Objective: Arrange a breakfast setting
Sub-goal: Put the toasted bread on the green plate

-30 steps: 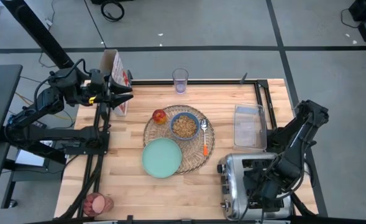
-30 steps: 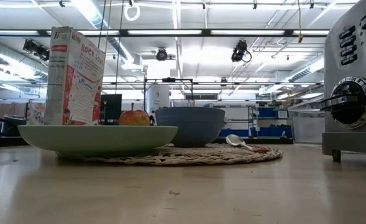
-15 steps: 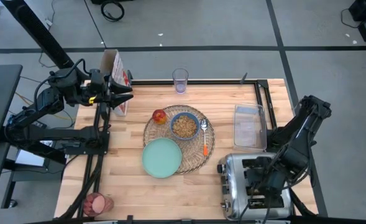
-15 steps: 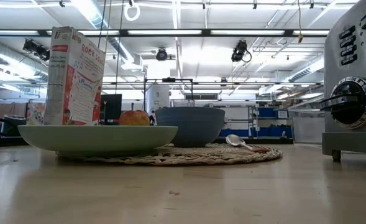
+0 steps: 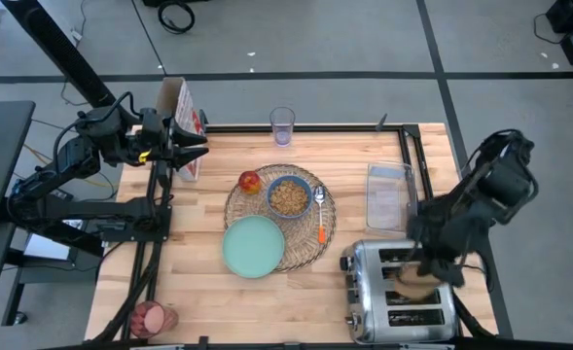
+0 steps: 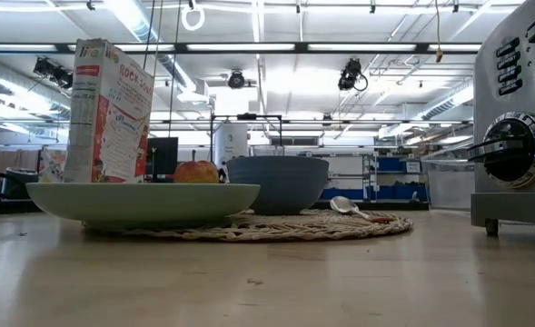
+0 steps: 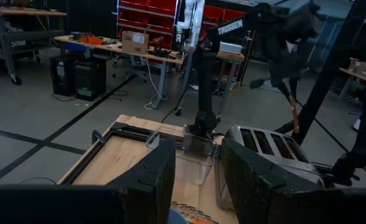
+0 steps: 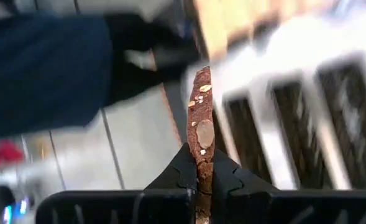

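Note:
My right gripper is shut on the toast slice above the silver toaster at the near right. On the round woven placemat lie the blue bowl with cereal, the mint-green plate, the red-yellow apple and the orange-handled spoon. The glass of pink drink stands at the near left corner. My left gripper is open and empty beside the cereal box at the far left. My right gripper pinches the toast slice by one edge between its two fingers, one finger on each flat face. The fingers point down from above. The slice hangs below them, lifted clear above the toaster's slots.
An empty glass stands at the far edge. A clear plastic container lies far of the toaster. Bare wood shows left of the placemat and along the near edge. Metal frames run along the table's left and right sides.
My right gripper has gone up from the toaster's top, drawing the toast slice out of a slot. The slice now hangs clear above the toaster. The arm has swung a little toward the table's right edge.

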You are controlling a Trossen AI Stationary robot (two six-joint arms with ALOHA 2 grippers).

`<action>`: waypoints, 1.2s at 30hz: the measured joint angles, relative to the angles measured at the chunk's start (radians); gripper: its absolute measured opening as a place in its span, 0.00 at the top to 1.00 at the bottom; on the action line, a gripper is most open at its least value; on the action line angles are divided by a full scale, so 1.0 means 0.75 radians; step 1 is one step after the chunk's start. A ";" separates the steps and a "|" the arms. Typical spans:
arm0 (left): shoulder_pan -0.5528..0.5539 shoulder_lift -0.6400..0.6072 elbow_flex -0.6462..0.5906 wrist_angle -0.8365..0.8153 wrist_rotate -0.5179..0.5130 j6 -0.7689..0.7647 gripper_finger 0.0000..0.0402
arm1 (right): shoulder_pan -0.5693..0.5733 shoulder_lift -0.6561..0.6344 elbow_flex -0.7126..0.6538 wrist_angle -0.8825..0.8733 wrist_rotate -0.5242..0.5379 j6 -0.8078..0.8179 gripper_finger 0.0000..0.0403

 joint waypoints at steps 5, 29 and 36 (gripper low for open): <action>0.000 -0.001 -0.001 0.024 0.002 -0.042 0.66 | -0.138 -0.008 0.006 0.068 0.240 -0.218 0.97; -0.269 0.016 -0.001 0.119 0.139 -0.058 0.66 | -0.669 0.808 0.005 1.172 0.515 -2.060 0.97; -0.269 0.015 -0.001 -0.002 0.161 -0.065 0.66 | -0.637 1.033 0.005 1.206 0.755 -2.504 0.97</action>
